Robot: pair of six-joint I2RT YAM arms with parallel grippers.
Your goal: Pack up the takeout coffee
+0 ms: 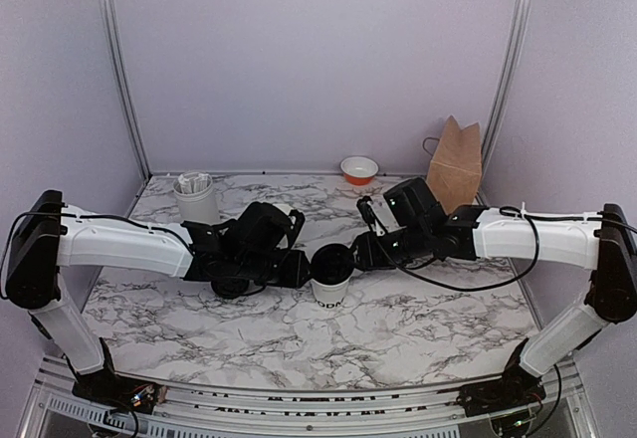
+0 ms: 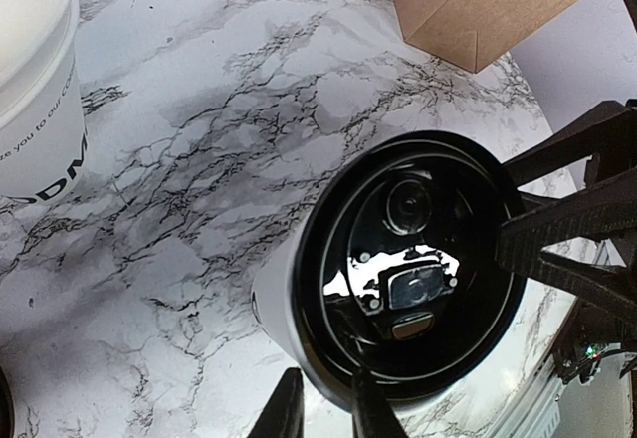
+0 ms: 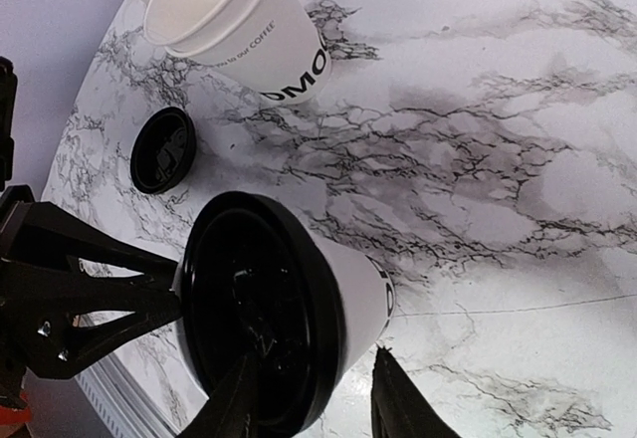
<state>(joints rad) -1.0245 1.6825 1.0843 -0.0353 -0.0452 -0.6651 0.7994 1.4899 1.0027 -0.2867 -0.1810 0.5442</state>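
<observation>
The marble bench carries the brown bag at far right and, at centre, the white cup with its black lid on top. The left gripper has its jaws pinching the lid's rim. The right gripper has its jaws straddling that rim, contact unclear. Uneven pressing or opposed pulls could tip the cup or cock the lid.

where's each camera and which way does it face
Top external: high behind the robot, facing down at the table; left arm, right arm show.
Left wrist: on left arm, facing the lidded cup; left hand at bottom.
Right wrist: on right arm, facing that cup; right hand at bottom.
Shared: the cup, in all.
</observation>
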